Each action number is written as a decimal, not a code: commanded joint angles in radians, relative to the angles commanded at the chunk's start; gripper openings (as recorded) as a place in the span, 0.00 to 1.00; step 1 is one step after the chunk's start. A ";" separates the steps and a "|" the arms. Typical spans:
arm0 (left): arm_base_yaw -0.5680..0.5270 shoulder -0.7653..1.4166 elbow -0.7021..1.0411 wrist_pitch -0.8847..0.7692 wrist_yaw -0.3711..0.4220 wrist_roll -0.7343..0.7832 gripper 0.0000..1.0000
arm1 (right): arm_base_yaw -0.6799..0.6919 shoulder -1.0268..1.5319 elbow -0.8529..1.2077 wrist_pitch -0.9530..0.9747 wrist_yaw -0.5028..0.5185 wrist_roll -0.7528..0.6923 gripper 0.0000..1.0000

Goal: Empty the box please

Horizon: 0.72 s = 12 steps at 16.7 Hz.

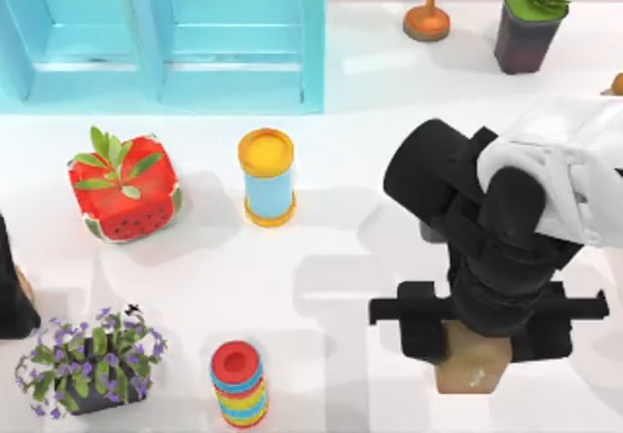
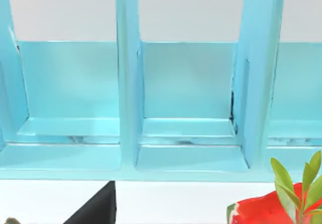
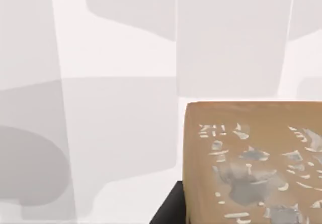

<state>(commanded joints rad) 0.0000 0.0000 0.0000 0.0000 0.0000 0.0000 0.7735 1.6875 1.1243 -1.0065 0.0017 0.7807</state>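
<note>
A: Right gripper [image 1: 474, 341] status?
B: Near table's [image 1: 321, 287] front edge, right side, over tan box [image 1: 473, 363]. Fingers: closed on the box.
A: Wrist cam?
B: Shows box's [image 3: 251, 163] mottled top; overhead hides most.

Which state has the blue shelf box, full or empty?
Empty, where visible. The blue shelf box shows bare compartments in the left wrist view and the top view; its far-left portion is cropped, so cannot tell there.

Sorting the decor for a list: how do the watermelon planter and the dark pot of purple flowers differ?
The watermelon planter is red, boxy and holds a few broad green leaves; the dark pot is nearly hidden under many small purple blooms. The planter sits nearer the blue shelf, the pot at the near edge. Both stand upright at the table's left.
</note>
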 joint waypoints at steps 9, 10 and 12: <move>0.000 0.000 0.000 0.000 0.000 0.000 1.00 | -0.001 0.041 -0.063 0.110 -0.001 0.002 0.00; 0.000 0.000 0.000 0.000 0.000 0.000 1.00 | 0.000 0.054 -0.082 0.144 0.000 0.002 0.00; 0.000 0.000 0.000 0.000 0.000 0.000 1.00 | 0.002 0.071 -0.108 0.180 0.000 0.003 0.00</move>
<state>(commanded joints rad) 0.0000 0.0000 0.0000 0.0000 0.0000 0.0000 0.7754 1.7582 1.0162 -0.8269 0.0019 0.7837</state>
